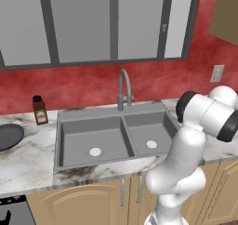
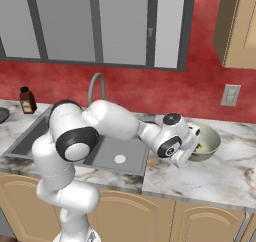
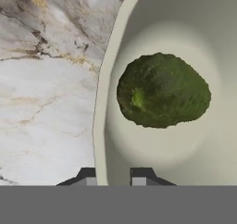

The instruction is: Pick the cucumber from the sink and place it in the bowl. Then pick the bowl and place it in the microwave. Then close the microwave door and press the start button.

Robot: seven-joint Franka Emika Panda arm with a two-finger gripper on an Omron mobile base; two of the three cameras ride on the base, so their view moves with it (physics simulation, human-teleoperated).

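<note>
Cucumber [image 3: 162, 90] sits loose inside the bowl [image 3: 104, 102] on the marble bench [image 3: 46, 79], so I'm on the bowl pick: jaws straddle the rim, one tip each side, narrow gap, clamp unconfirmed; next, lift level toward the microwave.

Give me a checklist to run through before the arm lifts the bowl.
1. Cucumber lies inside the bowl, on its pale floor: ok.
2. Sink no longer holds the cucumber, both basins bare: ok.
3. Gripper straddles the bowl's rim, one fingertip outside over the counter, one inside: ok.
4. Fingers pressed tight on the rim: cannot tell, a little space shows on the inner side of the wall.
5. Bowl sits upright on the counter right of the sink: ok.
6. Microwave door open and ready: cannot tell.
</note>
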